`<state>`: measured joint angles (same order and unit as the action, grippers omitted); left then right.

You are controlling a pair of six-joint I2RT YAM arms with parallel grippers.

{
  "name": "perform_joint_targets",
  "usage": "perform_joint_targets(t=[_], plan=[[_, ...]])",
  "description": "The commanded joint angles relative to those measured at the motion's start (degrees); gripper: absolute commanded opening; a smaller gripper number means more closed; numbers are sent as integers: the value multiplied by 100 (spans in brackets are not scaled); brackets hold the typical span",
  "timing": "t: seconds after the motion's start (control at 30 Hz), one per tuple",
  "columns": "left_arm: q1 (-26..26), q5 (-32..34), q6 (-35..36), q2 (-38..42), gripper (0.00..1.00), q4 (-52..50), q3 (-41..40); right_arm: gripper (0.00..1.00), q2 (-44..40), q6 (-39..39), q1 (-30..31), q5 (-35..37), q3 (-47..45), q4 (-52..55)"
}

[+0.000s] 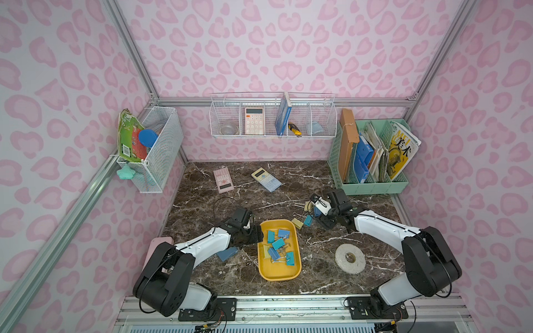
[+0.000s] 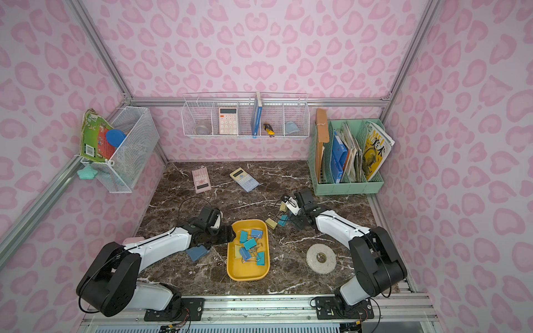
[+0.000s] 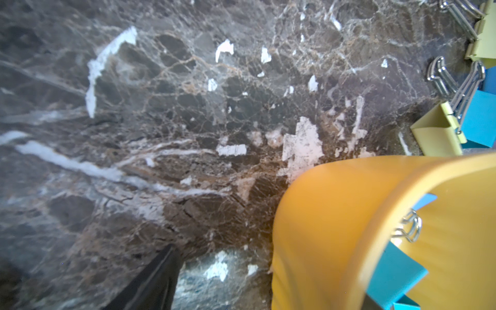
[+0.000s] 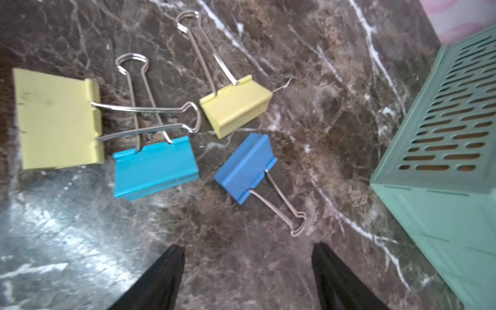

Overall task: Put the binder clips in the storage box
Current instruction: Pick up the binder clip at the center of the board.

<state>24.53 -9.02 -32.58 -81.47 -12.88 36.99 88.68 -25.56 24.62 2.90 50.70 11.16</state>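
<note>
- Right gripper (image 4: 248, 247) hovered with jaws wide apart, tilted down over four loose binder clips (image 4: 245, 167) on the marble tabletop (image 4: 322, 128).
- Left gripper (image 1: 257, 234), jaws spread, reached low to the storage box (image 1: 278, 275) corner; more clips lay inside.

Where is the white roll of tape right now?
In both top views the white tape roll lies flat on the marble table, on the robot's right side, right of the yellow storage box.

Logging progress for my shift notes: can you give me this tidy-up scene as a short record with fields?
Tray: yellow tray, several clips inside
Outside tray: pale yellow clip, second pale yellow clip, teal clip, blue clip
Right claw: open, empty, close to those four
Left claw: open, at the tray's rim
</note>
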Motion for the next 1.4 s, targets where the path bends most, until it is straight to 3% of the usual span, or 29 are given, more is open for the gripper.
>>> perform_joint_targets(t=[0.0,0.07,0.2,0.43,1.37], plan=[[-9,-144,6,-38,79,-429,-52,78,151,-1160,-155,-958,208,112],[-10,-143,6,-26,79,-434,-68,78,216,-1309,-306,-886,242,-6],[-10,-125,15,-70,79,-458,-48,77,306,-1743,-710,-1649,349,92],[-10,-132,6,-119,79,-479,0,77,656,-2299,-793,-1688,356,247],[-28,-153,32,-321,79,-429,-17,76,1908,-2424,-530,-1532,1389,378]])
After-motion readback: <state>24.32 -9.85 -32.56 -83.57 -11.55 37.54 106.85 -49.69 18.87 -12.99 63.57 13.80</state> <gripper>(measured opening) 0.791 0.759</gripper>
